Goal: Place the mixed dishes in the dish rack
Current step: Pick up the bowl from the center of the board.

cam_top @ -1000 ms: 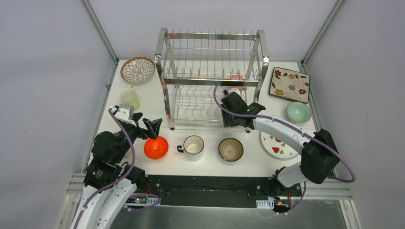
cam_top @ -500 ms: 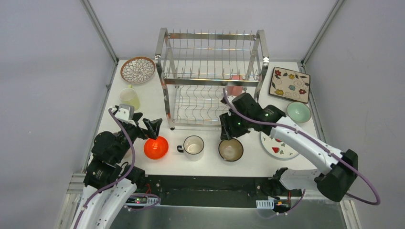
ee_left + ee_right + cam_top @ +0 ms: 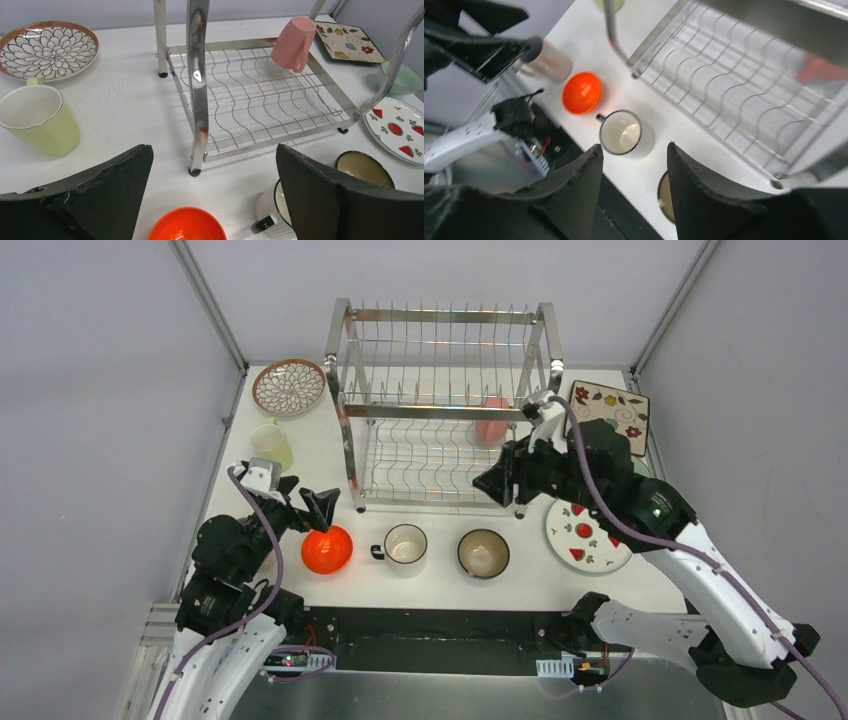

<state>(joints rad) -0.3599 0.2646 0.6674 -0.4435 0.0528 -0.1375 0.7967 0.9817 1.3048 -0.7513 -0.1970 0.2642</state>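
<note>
**Overhead view.** One dish rack [image 3: 440,412] stands at the far centre of the table. It holds one item, a pink cup [image 3: 490,423], tilted on the lower tier at the far right corner.

- Left of the rack: one petal plate [image 3: 288,386] and one yellow-green cup [image 3: 270,445].
- Along the near edge: one orange bowl [image 3: 327,549], one white mug [image 3: 405,546], one brown bowl [image 3: 483,553] and one strawberry plate [image 3: 585,540].
- Right of the rack: one square floral plate [image 3: 607,415], partly covered by the right arm.

The left gripper [image 3: 300,498] hovers high above the table, spread wide and empty. The right gripper [image 3: 497,483] is beside the rack's near right post and points left.

**Left wrist view.** One mint bowl [image 3: 400,80] sits between the square floral plate and the strawberry plate. The count is three plates, three bowls and four cups, with nine of them outside the rack.

**Right wrist view.** The fingers are partly apart with nothing between them. The white mug and orange bowl are on the table below.
</note>
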